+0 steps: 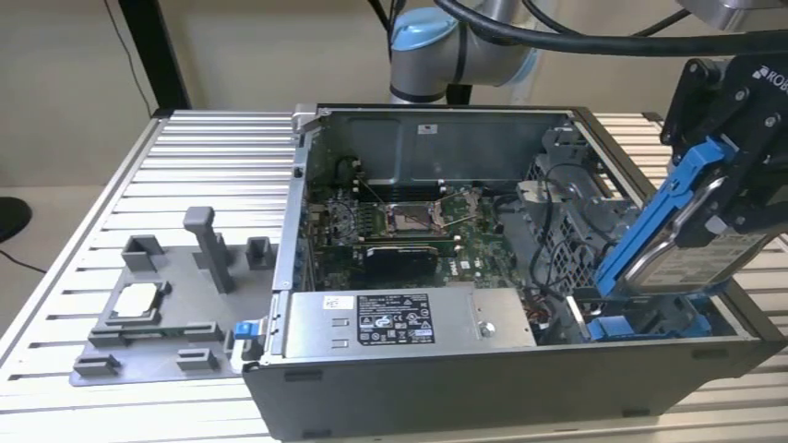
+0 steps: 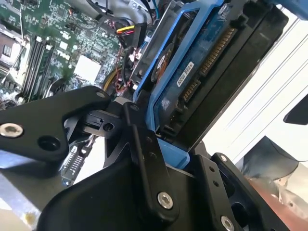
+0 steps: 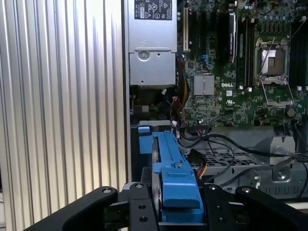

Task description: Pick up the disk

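Gripper (image 1: 721, 198) clamped on the disk (image 1: 684, 249), tilted above the open computer case (image 1: 407, 388) at its drive-bay corner. Risk: the blue bracket (image 3: 175, 185) may catch nearby cables (image 3: 211, 142), dragging the disk askew.

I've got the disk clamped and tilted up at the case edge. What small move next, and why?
Probably a short lift straight up. The gripper is shut on the disk, which stands tilted, but its lower end looks to sit low by the blue bay inside the computer case. Rising first should free that end before any sideways travel.
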Controlling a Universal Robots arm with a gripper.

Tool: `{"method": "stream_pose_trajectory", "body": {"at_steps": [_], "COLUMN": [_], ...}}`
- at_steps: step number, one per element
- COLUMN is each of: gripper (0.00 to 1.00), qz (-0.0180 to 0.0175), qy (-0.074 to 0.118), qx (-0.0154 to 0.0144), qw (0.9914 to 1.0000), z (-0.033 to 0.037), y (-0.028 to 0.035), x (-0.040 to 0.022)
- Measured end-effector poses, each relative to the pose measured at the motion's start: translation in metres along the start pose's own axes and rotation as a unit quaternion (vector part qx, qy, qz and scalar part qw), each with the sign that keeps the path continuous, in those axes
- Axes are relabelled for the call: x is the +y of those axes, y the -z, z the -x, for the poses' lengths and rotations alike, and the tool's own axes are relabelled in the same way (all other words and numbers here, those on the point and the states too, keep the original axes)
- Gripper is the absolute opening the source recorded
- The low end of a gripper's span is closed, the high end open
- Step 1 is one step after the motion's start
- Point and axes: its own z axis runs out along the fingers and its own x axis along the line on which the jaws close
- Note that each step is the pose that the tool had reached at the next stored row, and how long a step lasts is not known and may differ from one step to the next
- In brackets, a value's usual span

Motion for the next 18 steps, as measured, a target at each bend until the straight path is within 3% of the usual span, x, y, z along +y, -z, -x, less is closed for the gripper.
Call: {"method": "stream_pose_trajectory", "body": {"at_steps": [4, 18], "gripper": [0.0, 0.0], "qz": [-0.0001, 0.0], "qy": [0.0, 0.0], "qx": [0.0, -0.0002], "qw": [1.0, 1.0], "z": [-0.0002, 0.0054], "y": [-0.0048, -0.0092], "x": [-0.0001, 0.0001]}}
